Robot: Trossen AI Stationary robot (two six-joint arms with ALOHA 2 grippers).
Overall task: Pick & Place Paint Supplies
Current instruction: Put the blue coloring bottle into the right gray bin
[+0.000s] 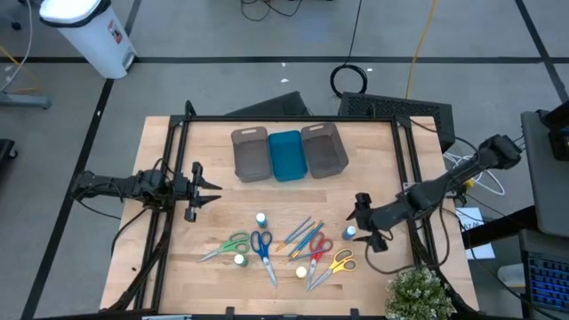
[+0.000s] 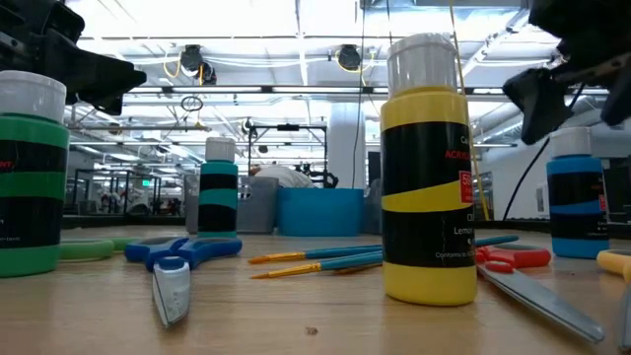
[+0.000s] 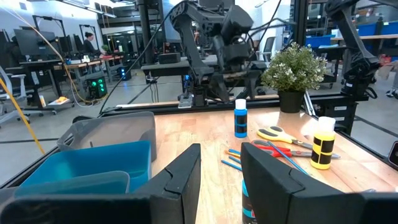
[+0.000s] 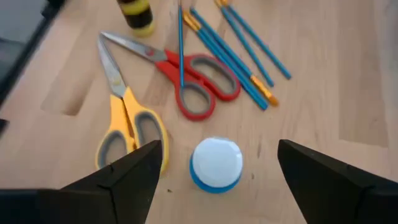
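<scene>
overhead looks straight down; low looks level, close; left wrist looks forward, right wrist down; all share the blue-topped bottle.

Trays behind scattered supplies

The surface is pale planked wood with a smooth, faintly satin finish, its grain and board seams showing. The scissors have smooth plastic handles, the yellow pair and the red pair alike, and dull grey metal blades with a soft sheen. The brushes look like thin blue sticks with a smooth painted coat and orange tips. The blue-banded bottle has a smooth white plastic cap. In the low view the yellow bottle looks like glossy plastic with a printed label and a translucent cap. The trays appear matt plastic. The black frame looks like matt metal.
</scene>
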